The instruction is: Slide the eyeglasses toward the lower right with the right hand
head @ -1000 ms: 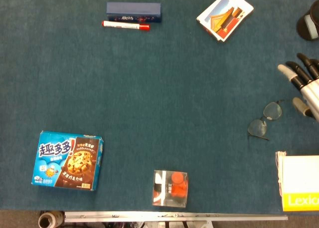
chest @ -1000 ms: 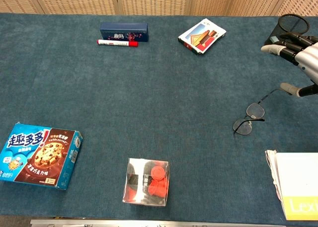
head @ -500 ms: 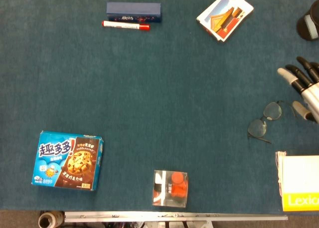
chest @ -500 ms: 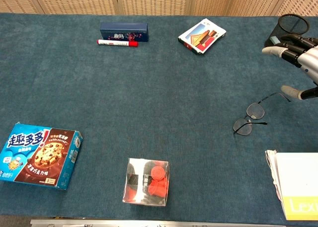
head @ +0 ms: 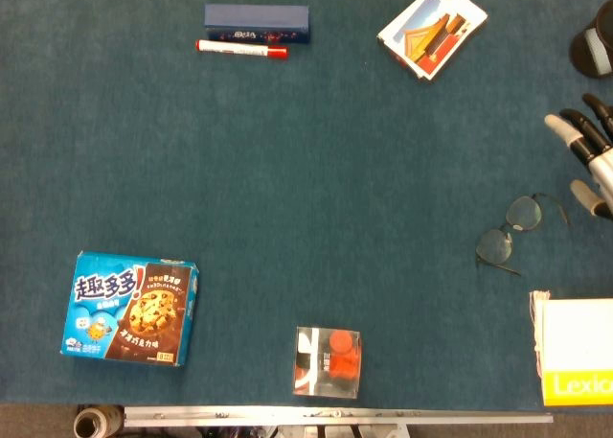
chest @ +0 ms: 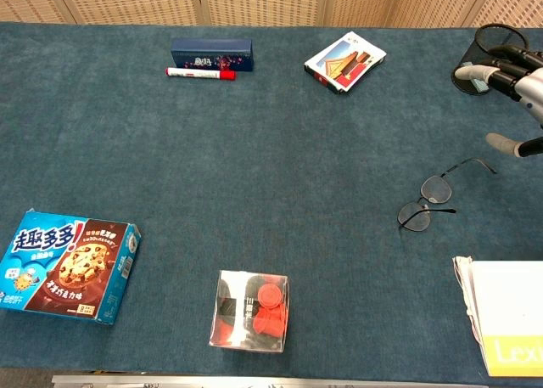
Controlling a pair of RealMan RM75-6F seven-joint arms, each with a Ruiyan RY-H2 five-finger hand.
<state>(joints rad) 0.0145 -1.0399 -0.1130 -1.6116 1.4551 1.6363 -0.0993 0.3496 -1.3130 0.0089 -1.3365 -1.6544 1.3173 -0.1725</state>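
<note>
Wire-framed eyeglasses [head: 512,231] lie unfolded on the blue table [head: 316,170] at the right of the frame, just above the yellow-and-white box [head: 575,352]. Beyond them, the right hand [head: 589,160] hangs spread and holding nothing, apparently reaching for the black mesh cup.

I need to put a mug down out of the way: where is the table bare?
Bare blue cloth fills the middle, between the red marker up top, blue cookie box and clear box of red pieces. The right edge is crowded: wire-framed eyeglasses, white-and-yellow box, right hand.
</note>
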